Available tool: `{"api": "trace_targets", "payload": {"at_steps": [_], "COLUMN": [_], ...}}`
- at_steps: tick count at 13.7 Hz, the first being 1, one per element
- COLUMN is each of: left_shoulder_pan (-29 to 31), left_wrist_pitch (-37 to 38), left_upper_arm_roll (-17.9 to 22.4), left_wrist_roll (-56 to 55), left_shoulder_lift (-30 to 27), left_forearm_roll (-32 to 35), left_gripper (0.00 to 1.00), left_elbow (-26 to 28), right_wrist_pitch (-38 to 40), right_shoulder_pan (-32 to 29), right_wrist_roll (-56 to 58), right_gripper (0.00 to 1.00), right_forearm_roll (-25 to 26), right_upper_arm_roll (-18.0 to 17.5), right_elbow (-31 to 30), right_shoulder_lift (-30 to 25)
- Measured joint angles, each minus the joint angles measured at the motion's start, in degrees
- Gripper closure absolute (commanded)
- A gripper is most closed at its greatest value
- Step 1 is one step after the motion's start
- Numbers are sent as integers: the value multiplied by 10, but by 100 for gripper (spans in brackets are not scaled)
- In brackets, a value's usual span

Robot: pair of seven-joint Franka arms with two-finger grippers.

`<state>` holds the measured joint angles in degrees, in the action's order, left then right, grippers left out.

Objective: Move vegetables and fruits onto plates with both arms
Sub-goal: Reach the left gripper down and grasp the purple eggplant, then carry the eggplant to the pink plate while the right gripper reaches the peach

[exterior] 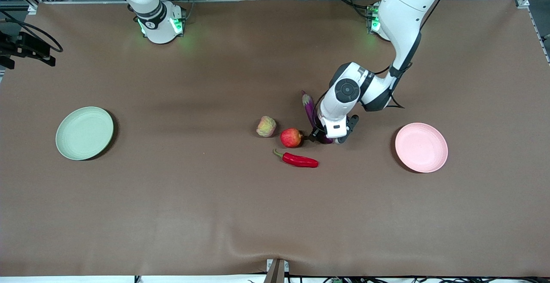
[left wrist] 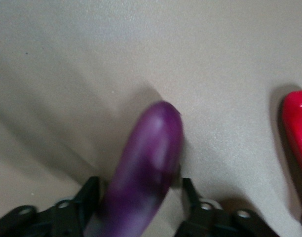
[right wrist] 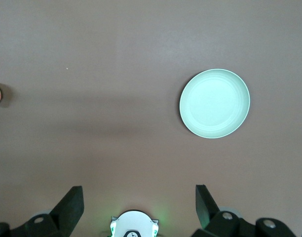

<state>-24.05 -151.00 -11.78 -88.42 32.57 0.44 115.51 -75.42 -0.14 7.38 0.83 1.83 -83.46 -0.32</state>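
Chili pepper (exterior: 297,159) lying nearest; left gripper (exterior: 327,138) straddling the eggplant (exterior: 308,107).
Its grip: cannot tell. Right gripper (right wrist: 139,203) is waiting, spread wide.

Left gripper (exterior: 328,138) low at table, fingers apart; right gripper (right wrist: 136,207) waits raised, fingers spread

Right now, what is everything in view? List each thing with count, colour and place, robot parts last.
eggplant: one, purple, on the table between the left gripper's fingers, beside the apple.
apple: one, red, mid-table.
bumpy fruit: one, yellow-green with pink, beside the apple toward the right arm's end.
chili pepper: one, red, nearer the front camera than the apple.
green plate: one, pale green, right arm's end.
pink plate: one, pale pink, left arm's end.
left gripper: one, black, down around the eggplant.
right gripper: one, black, open, waiting high above the table.
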Motion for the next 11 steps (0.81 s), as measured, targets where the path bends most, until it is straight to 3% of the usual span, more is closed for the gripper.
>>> {"api": "trace_targets", "payload": {"at_steps": [4,8,11], "left_shoulder_pan": [6,38,82], "left_wrist_pitch": [49,260,429], "left_upper_arm_roll": [2,2,4], "left_wrist_roll": [9,147,293], "left_shoulder_lift": [-13,-97,-126], "left_forearm_roll": [40,54,55], "left_gripper": [100,100,100], "left_elbow": [-12,-56,-147], "right_wrist_pitch": [-3,-50,-60], "right_shoulder_pan": [10,23,67], "right_wrist_roll": [0,0,-53], "right_gripper": [0,0,0], "right_forearm_roll": [1,0,-18], "right_upper_arm_roll": [-3,-4,-6], "right_elbow": [-2,-2,-2], "right_shoulder_lift": [55,108,128]}}
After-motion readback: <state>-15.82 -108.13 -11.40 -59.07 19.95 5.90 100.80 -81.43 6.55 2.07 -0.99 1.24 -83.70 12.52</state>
